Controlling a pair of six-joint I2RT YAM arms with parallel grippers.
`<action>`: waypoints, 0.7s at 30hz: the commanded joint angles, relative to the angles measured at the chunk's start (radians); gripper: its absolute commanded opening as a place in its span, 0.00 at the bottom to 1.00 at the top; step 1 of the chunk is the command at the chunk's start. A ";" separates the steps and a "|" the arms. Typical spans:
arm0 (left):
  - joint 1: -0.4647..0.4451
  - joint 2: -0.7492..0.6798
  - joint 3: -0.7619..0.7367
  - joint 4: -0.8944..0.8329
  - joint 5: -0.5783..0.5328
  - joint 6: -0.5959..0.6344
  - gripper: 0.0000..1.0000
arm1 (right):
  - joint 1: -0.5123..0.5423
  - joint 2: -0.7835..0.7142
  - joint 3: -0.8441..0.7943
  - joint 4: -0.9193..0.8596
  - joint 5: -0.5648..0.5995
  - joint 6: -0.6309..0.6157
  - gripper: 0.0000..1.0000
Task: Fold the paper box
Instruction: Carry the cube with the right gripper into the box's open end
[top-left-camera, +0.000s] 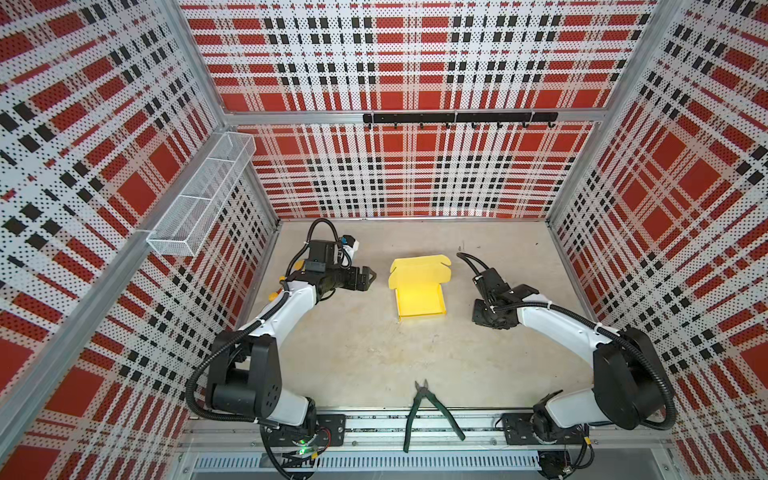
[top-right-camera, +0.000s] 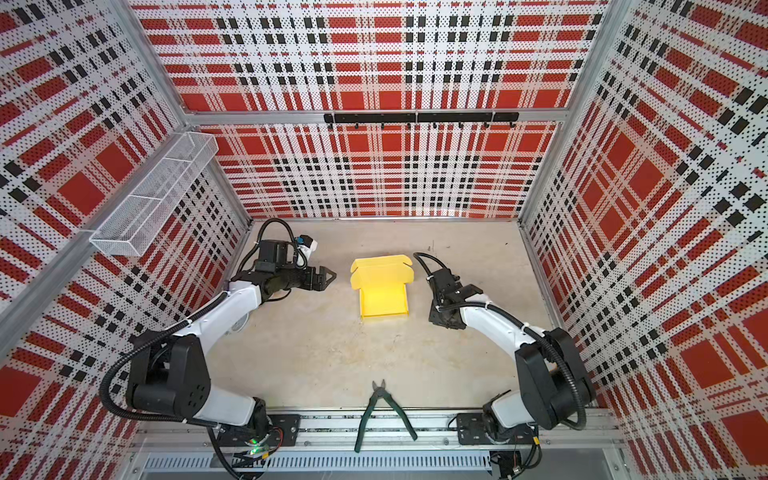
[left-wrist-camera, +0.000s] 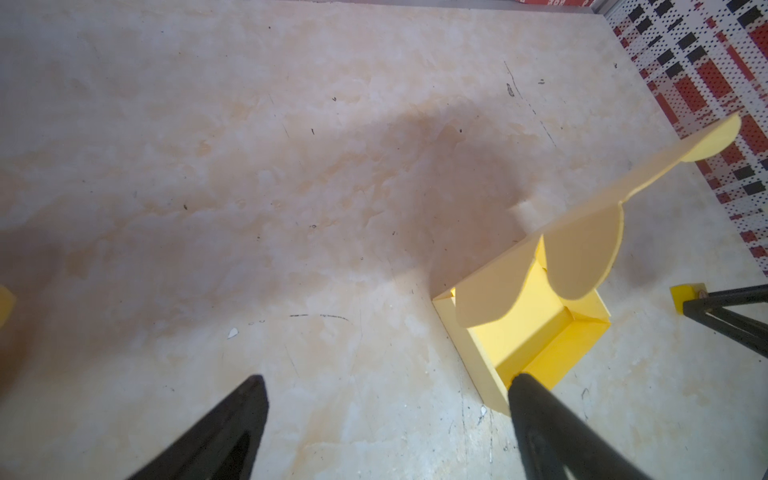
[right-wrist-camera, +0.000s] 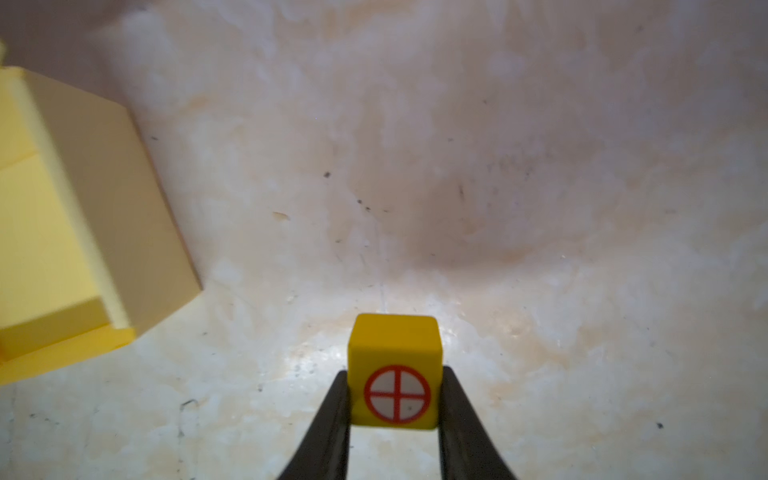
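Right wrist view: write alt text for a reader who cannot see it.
The right gripper pinches a small yellow cube marked with a red crossed circle, over a pale marbled table. The open yellow paper box sits on the table off to one side, apart from the cube.

On yellow cube (right-wrist-camera: 394, 345), red crossed-circle sign (right-wrist-camera: 397, 394)

Robot test cell, lab-type bench rig. Closed on three sides by perforated panels (top-left-camera: 415, 62) printed in red, black and white plaid, set in an aluminium frame (top-left-camera: 291, 119). Two white-and-black arms, left arm (top-left-camera: 286, 307) and right arm (top-left-camera: 557, 324), bolted to a slotted rail (top-left-camera: 374, 424) along the front edge. Pale stone-look tabletop (top-left-camera: 374, 353), scuffed. Wire mesh basket (top-left-camera: 199, 195) on side wall; black hook rail (top-left-camera: 457, 117) on back wall; green-handled cutters (top-left-camera: 422, 392) at front.
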 joint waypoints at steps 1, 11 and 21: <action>0.015 0.013 0.031 -0.003 0.025 -0.016 0.93 | 0.040 0.018 0.080 0.006 0.043 -0.031 0.29; 0.013 0.011 0.031 -0.006 0.039 -0.014 0.91 | 0.185 0.115 0.227 0.051 0.069 -0.082 0.29; 0.004 0.023 0.039 -0.002 0.042 -0.013 0.91 | 0.241 0.236 0.336 0.072 0.018 -0.114 0.30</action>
